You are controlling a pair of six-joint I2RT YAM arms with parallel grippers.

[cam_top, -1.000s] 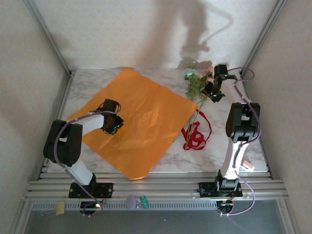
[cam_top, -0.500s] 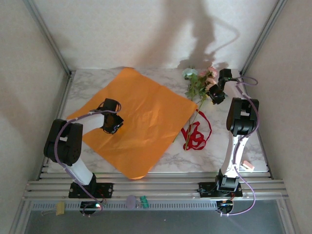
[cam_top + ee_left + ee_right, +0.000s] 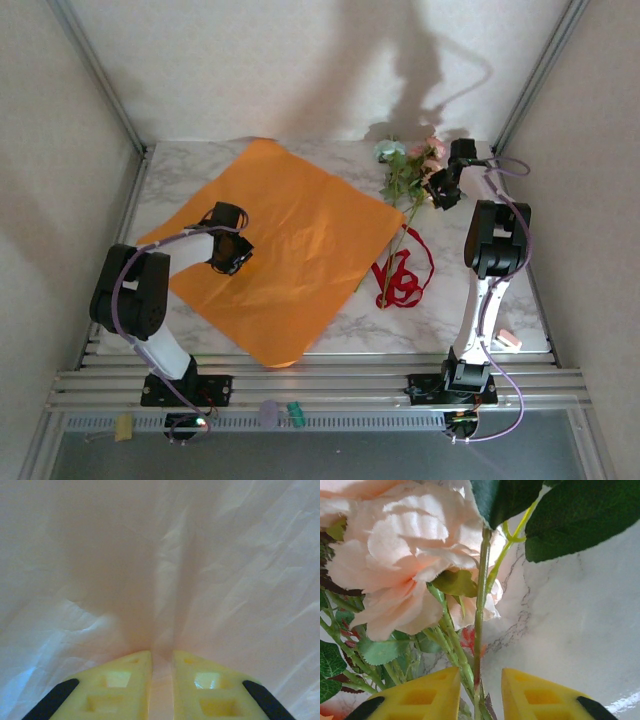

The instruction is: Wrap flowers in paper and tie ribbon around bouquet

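2 tools are busy with the opening step, getting the flowers (image 3: 405, 178) onto the paper (image 3: 300, 240). In the top view the left tool (image 3: 230, 252) sits low on the left part of the orange sheet. The right tool (image 3: 440, 190) is at the bunch lying far right on the counter (image 3: 460, 310), with the red ribbon (image 3: 402, 278) nearer. The left wrist view adds that its tool (image 3: 161, 680) is slightly open around a raised ridge of paper. The right wrist view shows fingers (image 3: 420, 695) narrowly spread astride green stems (image 3: 479, 630) below a pink bloom (image 3: 395, 565), not clamped. The next move probably calls for closing on the stems, then carrying them left onto the sheet.
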